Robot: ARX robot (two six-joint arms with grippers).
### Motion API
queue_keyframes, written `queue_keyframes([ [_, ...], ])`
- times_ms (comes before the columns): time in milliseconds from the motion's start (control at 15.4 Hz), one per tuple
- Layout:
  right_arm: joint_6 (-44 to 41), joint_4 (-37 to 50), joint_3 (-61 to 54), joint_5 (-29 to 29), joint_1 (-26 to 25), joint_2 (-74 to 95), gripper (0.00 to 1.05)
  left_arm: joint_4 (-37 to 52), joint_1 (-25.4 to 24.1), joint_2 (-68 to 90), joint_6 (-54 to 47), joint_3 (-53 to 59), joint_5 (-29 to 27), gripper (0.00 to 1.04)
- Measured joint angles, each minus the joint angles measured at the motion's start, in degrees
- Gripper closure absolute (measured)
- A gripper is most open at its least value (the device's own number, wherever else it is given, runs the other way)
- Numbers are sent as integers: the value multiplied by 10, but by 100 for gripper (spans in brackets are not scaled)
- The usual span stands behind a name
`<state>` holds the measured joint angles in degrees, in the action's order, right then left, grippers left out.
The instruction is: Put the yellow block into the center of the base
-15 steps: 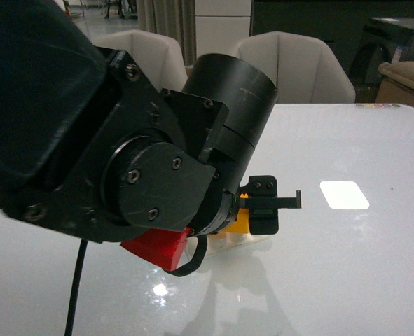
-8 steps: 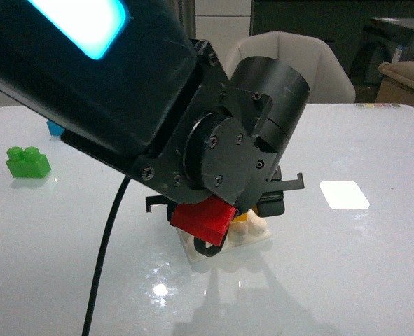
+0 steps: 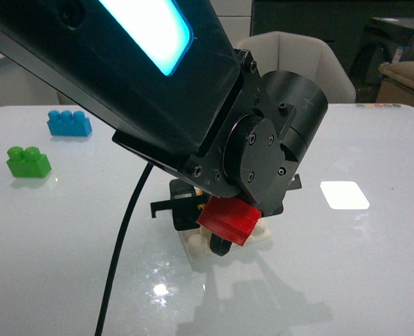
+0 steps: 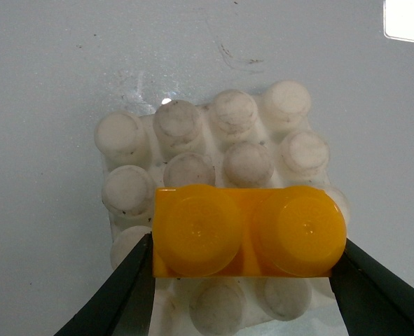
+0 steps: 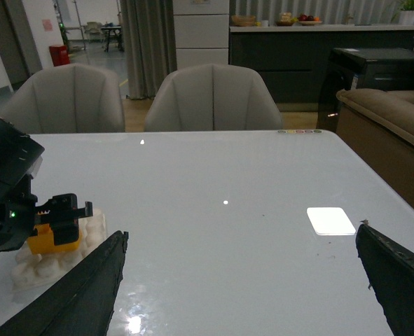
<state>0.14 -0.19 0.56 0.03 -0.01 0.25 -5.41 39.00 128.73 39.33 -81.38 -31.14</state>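
Yellow block (image 4: pixel 249 231) is held studs up just above the base (image 4: pixel 182 122), covering the two middle studs of an inner row, long axis parallel to that row. Left gripper (image 4: pixel 243 260) clamps its short ends. Right gripper (image 5: pixel 242 234) is spread wide, empty.

The left arm (image 3: pixel 157 84) is swinging up and over, its glowing panel (image 3: pixel 147 24) coming into view, uncovering the green brick (image 3: pixel 28 162), then the blue brick (image 3: pixel 69 122), while more of the base (image 3: pixel 194 246) is showing underneath.
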Motion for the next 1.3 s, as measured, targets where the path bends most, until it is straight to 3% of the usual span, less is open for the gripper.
queue_keyframes([
  [259, 0, 0, 0, 0, 0, 0, 6, -53, 9, 26, 39, -47, -29, 42],
  [648, 0, 0, 0, 0, 0, 0, 6, -126, 10, 44, 103, -88, -26, 42],
  [908, 0, 0, 0, 0, 0, 0, 6, -117, 10, 47, 113, -74, -21, 42],
  [1167, 0, 0, 0, 0, 0, 0, 6, -75, 13, 34, 85, -49, -27, 5],
  [1297, 0, 0, 0, 0, 0, 0, 6, -55, 14, 18, 66, -49, -37, 7],
])
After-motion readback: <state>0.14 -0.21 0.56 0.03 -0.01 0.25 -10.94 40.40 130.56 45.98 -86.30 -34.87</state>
